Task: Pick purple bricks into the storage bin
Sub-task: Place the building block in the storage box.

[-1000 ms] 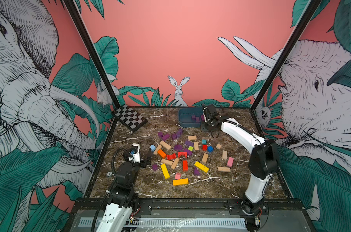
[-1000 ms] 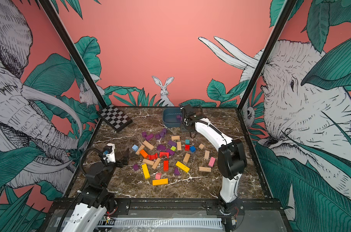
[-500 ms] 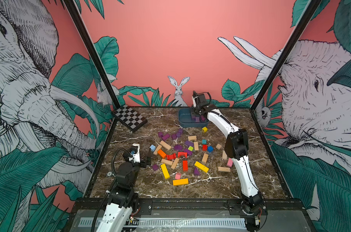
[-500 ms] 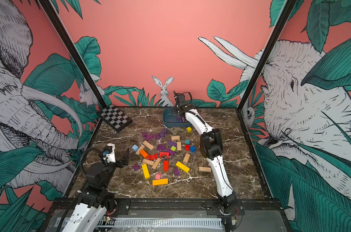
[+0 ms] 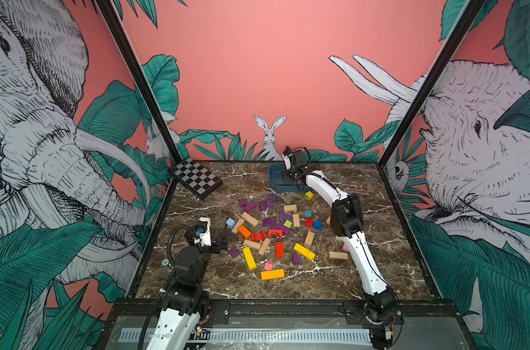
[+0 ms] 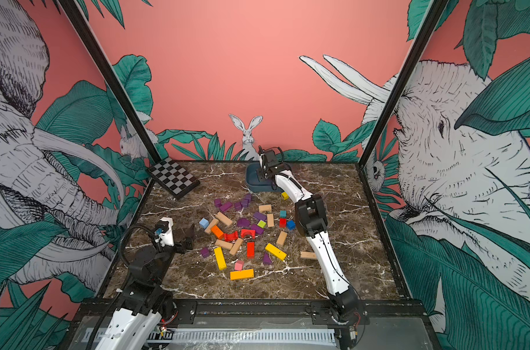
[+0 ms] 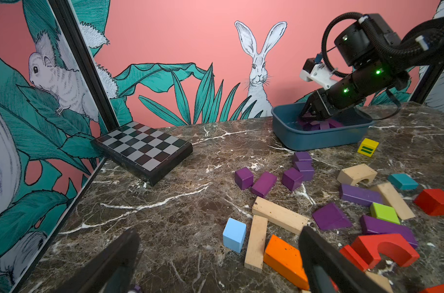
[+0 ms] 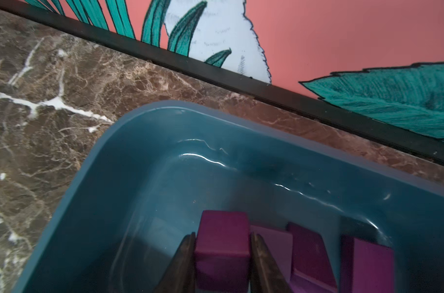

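Right arm [image 5: 324, 188] has swung out over storage bin [image 8: 139, 152]; right fingers [image 8: 182, 253] are inside it, pinching a purple cube [image 8: 222, 243], release next. Left fingers [image 7: 119, 253] spread, idle. Purple bricks [image 7: 264, 184] remain on table [image 7: 190, 203].

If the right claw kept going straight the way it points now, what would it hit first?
Probably the floor of the dark blue plastic storage bin: the right claw, shut on a purple wooden cube, points down into it, so the cube would touch first. Depth is unclear.
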